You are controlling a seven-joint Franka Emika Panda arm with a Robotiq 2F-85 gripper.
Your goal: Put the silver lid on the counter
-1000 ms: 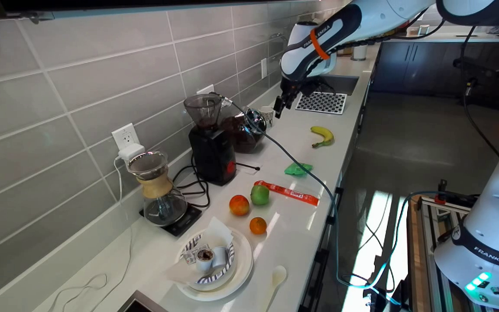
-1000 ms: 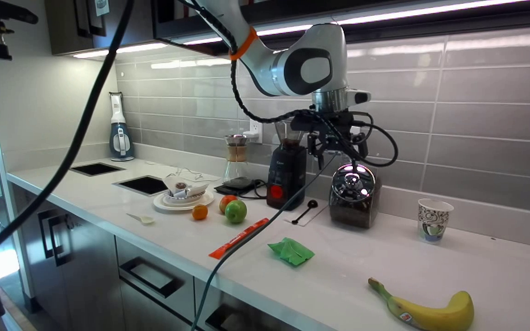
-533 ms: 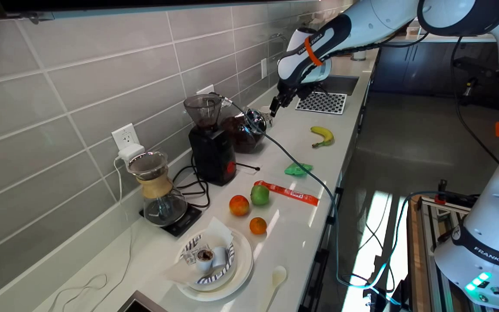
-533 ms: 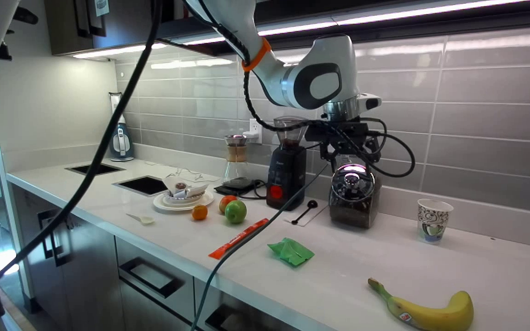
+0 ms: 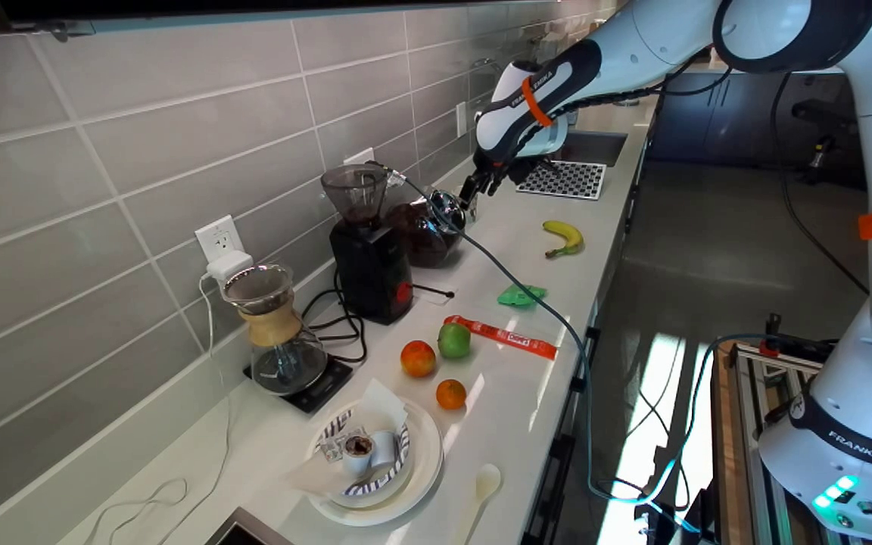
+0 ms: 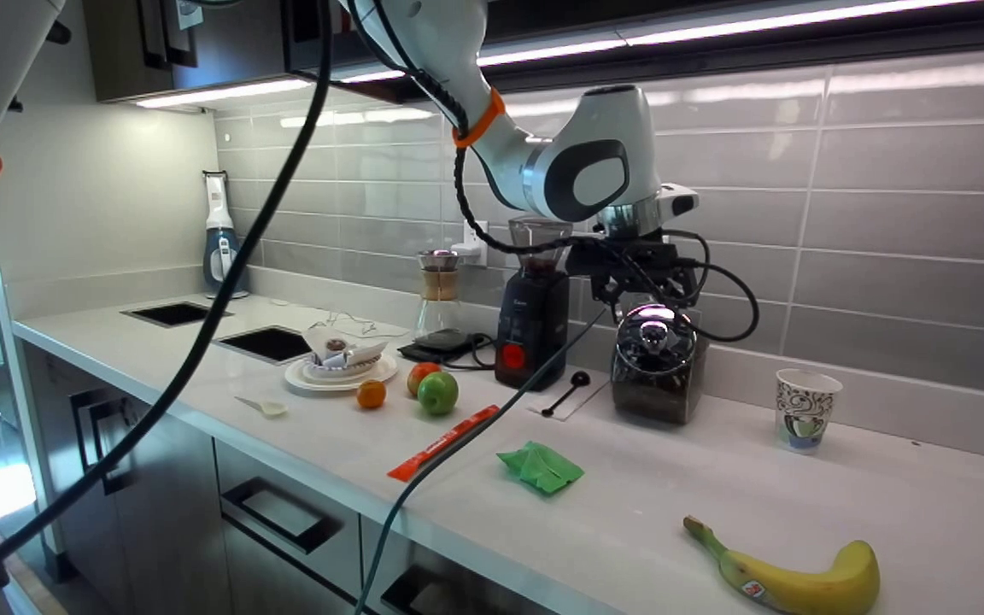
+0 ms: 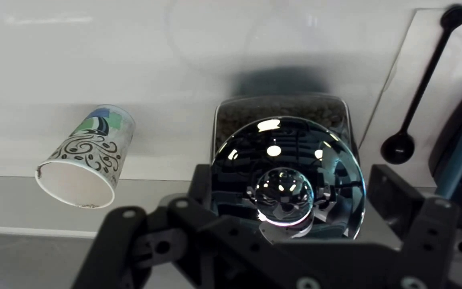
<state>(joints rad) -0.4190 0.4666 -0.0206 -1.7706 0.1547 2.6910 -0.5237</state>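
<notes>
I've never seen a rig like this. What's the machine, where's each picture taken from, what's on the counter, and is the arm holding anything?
The machine is a white jointed robot arm ending in a two-fingered pincer. Two cameras stand apart from it, viewing the counter from different places; the close-up comes from a camera on the wrist. On the counter are a banana, an orange, plates, a paper cup, a grinder and a jar topped with a silver lid. Nothing seems held: the pincer is open, its fingers apart with the lid between them in the close-up. Whether they touch it, I can't tell.
</notes>
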